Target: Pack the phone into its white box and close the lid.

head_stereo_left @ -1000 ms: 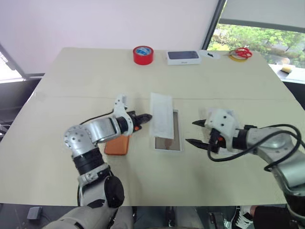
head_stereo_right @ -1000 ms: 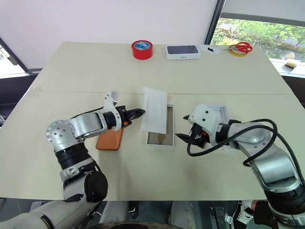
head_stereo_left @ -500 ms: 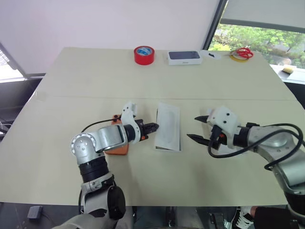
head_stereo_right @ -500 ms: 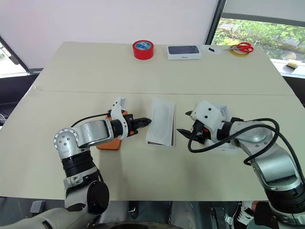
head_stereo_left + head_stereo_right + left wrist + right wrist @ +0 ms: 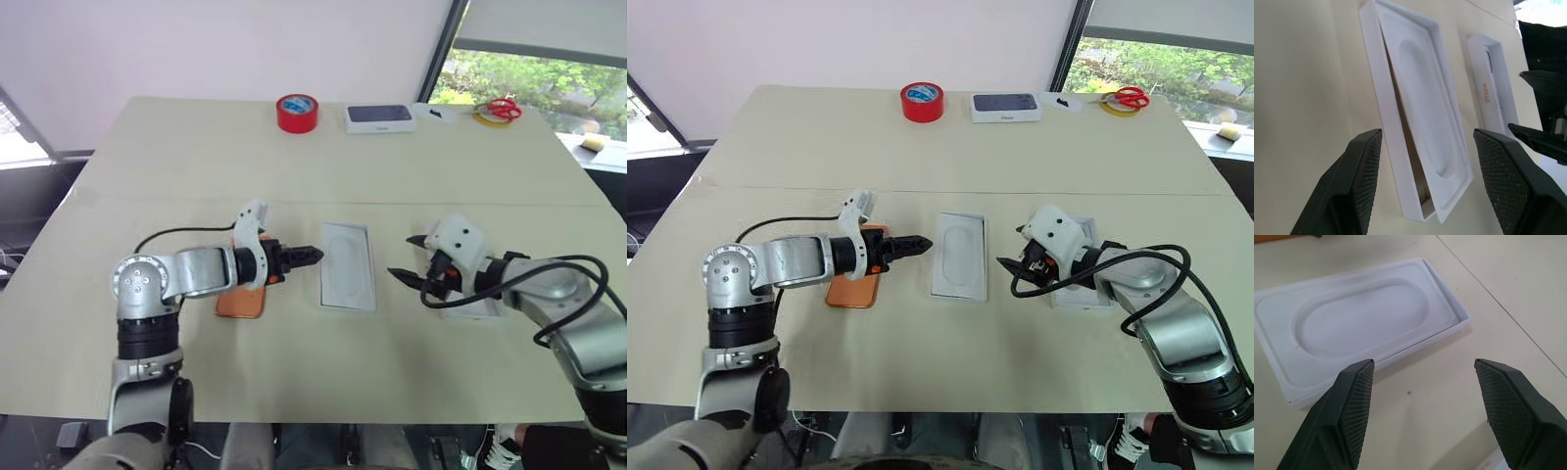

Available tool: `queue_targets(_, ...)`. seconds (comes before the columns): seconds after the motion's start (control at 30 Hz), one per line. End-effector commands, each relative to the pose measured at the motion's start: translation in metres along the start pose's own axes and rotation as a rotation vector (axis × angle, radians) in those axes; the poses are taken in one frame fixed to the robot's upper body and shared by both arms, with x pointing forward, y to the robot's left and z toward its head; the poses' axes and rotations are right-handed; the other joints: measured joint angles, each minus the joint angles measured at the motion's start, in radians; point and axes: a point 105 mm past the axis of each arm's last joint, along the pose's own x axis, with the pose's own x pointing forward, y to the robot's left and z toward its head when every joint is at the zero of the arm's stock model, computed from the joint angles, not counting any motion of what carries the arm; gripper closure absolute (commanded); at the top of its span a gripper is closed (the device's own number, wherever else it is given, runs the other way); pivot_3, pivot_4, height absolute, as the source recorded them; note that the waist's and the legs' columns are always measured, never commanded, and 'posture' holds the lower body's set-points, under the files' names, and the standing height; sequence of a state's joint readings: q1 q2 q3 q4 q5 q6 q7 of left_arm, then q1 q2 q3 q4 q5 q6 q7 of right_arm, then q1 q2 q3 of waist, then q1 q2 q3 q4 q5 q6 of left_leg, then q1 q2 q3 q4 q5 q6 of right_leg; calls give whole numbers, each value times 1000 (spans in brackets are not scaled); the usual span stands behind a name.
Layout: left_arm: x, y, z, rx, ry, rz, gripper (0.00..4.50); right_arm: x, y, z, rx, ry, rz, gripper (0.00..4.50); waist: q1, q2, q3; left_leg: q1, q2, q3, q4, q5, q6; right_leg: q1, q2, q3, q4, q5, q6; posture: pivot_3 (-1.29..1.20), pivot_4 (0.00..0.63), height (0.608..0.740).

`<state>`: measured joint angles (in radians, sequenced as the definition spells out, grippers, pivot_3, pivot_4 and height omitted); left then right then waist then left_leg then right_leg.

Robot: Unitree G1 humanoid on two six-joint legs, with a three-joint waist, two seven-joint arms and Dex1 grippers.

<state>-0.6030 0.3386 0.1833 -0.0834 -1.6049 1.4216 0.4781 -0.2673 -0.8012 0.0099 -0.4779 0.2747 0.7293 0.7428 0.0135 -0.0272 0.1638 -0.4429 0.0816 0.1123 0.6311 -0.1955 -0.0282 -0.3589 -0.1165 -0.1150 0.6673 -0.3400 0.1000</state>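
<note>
Lying flat mid-table (image 5: 147, 166), the white box (image 5: 1382, 93) carries the insert (image 5: 348, 264) with the oval recess, set a little askew so that a strip of the box's rim and a sliver of its brownish inside show along one long side; just beside the box on its left lies the phone (image 5: 241, 302), orange, partly under the left gripper (image 5: 312, 256), whose fingers (image 5: 1352, 191) stand apart with nothing between them, tips pointing at the box and short of it; on the box's right the right gripper (image 5: 406, 258) is likewise spread and empty, tips aimed at the box, apart from it; the lid (image 5: 1496, 95) rests partly under that gripper, pale inside up; far behind the box stand the red tape (image 5: 295, 112), a dark-topped box (image 5: 376, 117) and scissors (image 5: 501, 108).
</note>
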Motion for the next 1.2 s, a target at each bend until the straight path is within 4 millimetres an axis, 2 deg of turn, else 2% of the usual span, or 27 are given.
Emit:
queue_targets(0.03, -20, -2, 33, 421, -164, 137, 1278, 12, -9, 5, -4, 9, -56, 2341, -7, 0, 0, 0, 0, 0, -1, 0, 0, -1, 0, 0, 0, 0, 0, 0, 150, 730)
queue_targets(0.07, -25, -1, 39, 538, -203, 146, 1278, 18, -9, 6, -3, 17, -64, 2873, -14, 1, 0, 0, 1, 2, -2, 0, -1, -2, 2, 0, 0, 0, -1, 0, 150, 730)
queue_targets(0.17, -30, 12, 37, 640, -192, 125, 1278, 31, -4, 11, 1, 22, -58, 4406, -8, 6, 0, 0, 1, 7, -5, 1, -3, -5, 2, 1, 0, 1, -2, 0, 150, 730)
queue_targets(0.2, -31, 16, 36, 672, -191, 114, 1278, 35, -2, 14, -3, 19, -55, 4483, -5, 7, 0, -1, 2, 7, -5, 1, -3, -6, 2, 1, 0, 1, -2, 0, 150, 730)
queue_targets(0.43, -45, 34, 5, 920, -96, 6, 1278, 80, 0, 27, 21, 37, -113, 4483, -7, 7, 1, -7, 3, 10, -4, 1, -3, -14, 2, 2, 1, 1, -2, 0, 150, 730)
queue_targets(0.57, -54, 36, -10, 885, -60, -73, 1278, 102, 0, 18, 48, 98, -151, 4483, -5, 7, 1, -8, 3, 12, -4, 1, -2, -15, 2, 3, 1, 1, -2, 0, 150, 730)
queue_targets(0.73, -59, 41, -17, 876, -41, -58, 1278, 110, -1, 12, 35, 127, -158, 4483, -6, 7, 1, -9, 3, 12, -3, 0, 0, -15, 1, 3, 2, 1, -2, 0, 150, 730)
queue_targets(1.07, -55, 38, -21, 847, -59, -54, 1278, 112, 1, 21, -28, 74, -172, 4483, -11, 7, 1, -9, 4, 12, -3, 0, 1, -16, 1, 3, 3, 1, -2, 0, 150, 730)
queue_targets(1.2, -57, 51, -14, 716, -91, 19, 1278, 102, 17, 42, -57, -34, -92, 4483, -12, 7, 1, -9, 4, 13, -3, 0, 0, -16, 1, 4, 3, 1, -2, 0, 150, 730)
